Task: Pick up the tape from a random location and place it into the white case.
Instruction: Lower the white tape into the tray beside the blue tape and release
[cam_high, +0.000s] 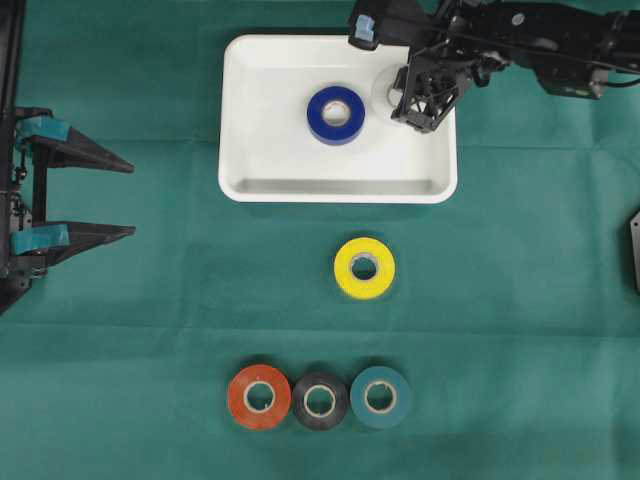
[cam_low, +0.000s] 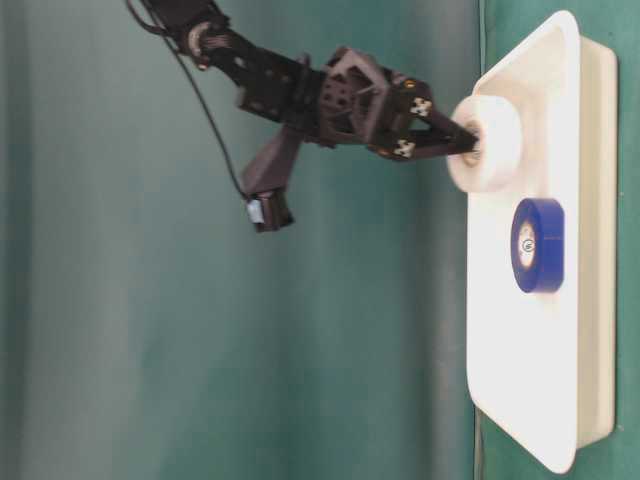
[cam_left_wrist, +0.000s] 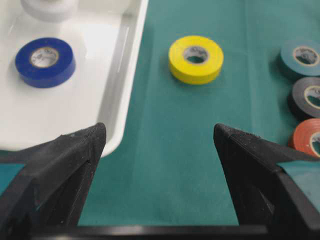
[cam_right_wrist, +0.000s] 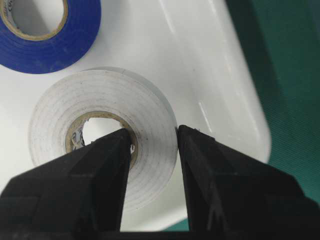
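Note:
A white tape roll (cam_high: 384, 91) (cam_right_wrist: 100, 125) is pinched through its wall by my right gripper (cam_high: 402, 100) (cam_right_wrist: 153, 132), one finger in the core and one outside. It hangs just over the right end of the white case (cam_high: 240, 120) (cam_right_wrist: 225, 75); in the table-level view the white tape roll (cam_low: 490, 143) looks slightly above the white case (cam_low: 540, 400). A blue tape roll (cam_high: 336, 115) (cam_right_wrist: 45, 35) lies flat in the case. My left gripper (cam_high: 128, 198) (cam_left_wrist: 160, 132) stands open and holds nothing at the table's left edge.
A yellow roll (cam_high: 364, 267) (cam_left_wrist: 195, 58) lies on the green cloth below the case. Red (cam_high: 259, 396), black (cam_high: 320, 401) and teal (cam_high: 381, 397) rolls sit in a row near the front edge.

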